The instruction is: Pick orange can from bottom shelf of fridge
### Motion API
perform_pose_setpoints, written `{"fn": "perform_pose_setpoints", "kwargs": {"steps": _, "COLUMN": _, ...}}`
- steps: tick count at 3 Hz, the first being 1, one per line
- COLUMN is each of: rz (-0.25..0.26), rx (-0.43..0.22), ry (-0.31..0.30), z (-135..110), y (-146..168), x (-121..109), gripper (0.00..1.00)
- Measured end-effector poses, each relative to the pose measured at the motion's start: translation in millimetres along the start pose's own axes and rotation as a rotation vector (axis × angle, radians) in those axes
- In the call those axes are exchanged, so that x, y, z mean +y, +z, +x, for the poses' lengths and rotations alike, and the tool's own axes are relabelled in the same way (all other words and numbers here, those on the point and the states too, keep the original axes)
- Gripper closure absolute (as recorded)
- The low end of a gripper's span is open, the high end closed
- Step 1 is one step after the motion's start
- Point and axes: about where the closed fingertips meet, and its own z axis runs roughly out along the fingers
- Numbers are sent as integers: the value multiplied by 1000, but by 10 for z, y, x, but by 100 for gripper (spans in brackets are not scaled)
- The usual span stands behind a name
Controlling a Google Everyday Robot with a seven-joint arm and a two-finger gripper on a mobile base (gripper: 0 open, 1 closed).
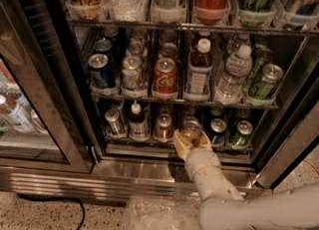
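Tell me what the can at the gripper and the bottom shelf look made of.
The orange can, gripped by the gripper at the front of the bottom shelf, looks like aluminium: shiny silver top. The shelf looks like dark coated wire: thin bars, though dimly lit.
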Motion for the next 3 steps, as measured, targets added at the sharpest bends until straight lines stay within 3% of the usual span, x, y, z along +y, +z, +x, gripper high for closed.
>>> {"fn": "perform_pose_setpoints", "kwargs": {"steps": 1, "rz": -108, "rx": 23, "ry": 23, "z": -98, "y": -284, "x": 114, "gripper": 100}}
{"fn": "perform_pose_setpoints", "kwargs": {"steps": 2, "rz": -187, "rx": 4, "ry": 15, "z": -350, "y": -536, "x": 170, "gripper": 100}}
{"fn": "perform_pose_setpoints", "kwargs": {"steps": 3, "rz": -216, "rx": -5, "ry": 13, "z": -393, "y": -533, "x": 261, "gripper": 100}}
